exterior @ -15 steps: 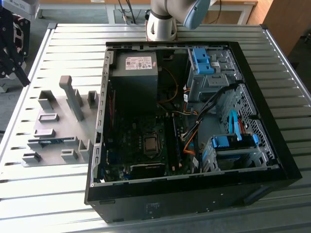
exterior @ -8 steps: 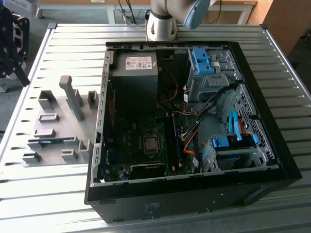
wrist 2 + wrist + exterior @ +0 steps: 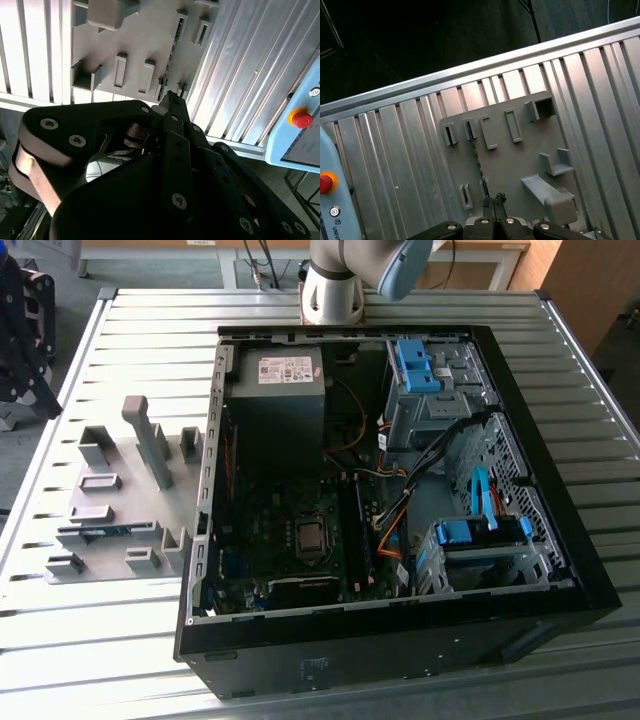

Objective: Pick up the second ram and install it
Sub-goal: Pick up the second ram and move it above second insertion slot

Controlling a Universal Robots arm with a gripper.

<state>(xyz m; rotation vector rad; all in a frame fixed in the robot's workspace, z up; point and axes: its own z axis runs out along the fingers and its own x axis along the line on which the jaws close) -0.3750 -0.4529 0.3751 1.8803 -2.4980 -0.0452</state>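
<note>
Blue stick on the exterior view's left is the second ram (image 3: 95,532). It's parked in the grey fixture plate (image 3: 140,502) on the slatted table (image 3: 100,640), right beside the open PC case (image 3: 400,640). In the first wrist view the end effector (image 3: 493,201) hangs over that plate, tips pressed together with nothing between them. Looks like the approach to the pick, nothing grabbed yet. I'd say a grab calls for spreading the tips and lining up along the stick's thin edge.
</note>
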